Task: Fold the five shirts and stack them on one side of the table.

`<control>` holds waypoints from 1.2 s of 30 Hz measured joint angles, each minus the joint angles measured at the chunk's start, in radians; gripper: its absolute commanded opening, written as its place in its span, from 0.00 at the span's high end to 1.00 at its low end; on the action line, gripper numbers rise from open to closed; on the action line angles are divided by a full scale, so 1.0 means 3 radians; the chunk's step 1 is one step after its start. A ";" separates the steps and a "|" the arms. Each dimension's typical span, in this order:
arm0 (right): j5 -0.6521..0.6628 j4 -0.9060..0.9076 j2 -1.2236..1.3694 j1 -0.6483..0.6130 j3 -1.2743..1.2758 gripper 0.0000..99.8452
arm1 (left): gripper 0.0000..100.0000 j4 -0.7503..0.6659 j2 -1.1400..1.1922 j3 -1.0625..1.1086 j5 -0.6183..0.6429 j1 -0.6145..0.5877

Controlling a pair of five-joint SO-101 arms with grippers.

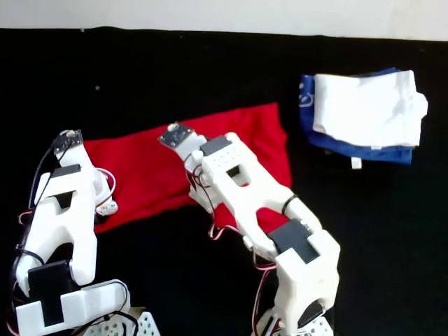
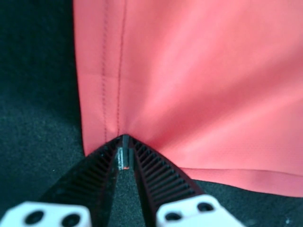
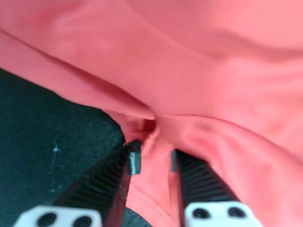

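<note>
Black table [image 1: 210, 70]: left fingers [image 2: 94, 179] pinch the red shirt [image 1: 147, 161], right fingers still closing on it; folded stack [image 1: 364, 108] apart.

The red shirt [image 2: 199, 85] is smooth matt cloth, hem stitched; table [image 1: 210, 70] fuzzy, matt black; fingers [image 2: 158, 175] ribbed matt plastic.
</note>
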 measured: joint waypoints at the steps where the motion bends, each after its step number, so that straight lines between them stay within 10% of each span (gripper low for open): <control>1: 0.0000 0.0036 0.0000 0.0015 -0.0036 0.99 | 0.99 0.0000 0.0000 0.0000 0.0000 0.0000; 21: 0.0215 0.1632 0.0000 0.0092 -0.0915 0.99 | 0.99 0.0000 0.0000 0.0000 0.0000 0.0000; 36: 0.0384 0.0793 -0.0496 0.0092 0.0353 0.99 | 0.99 0.0000 0.0000 0.0000 0.0000 0.0000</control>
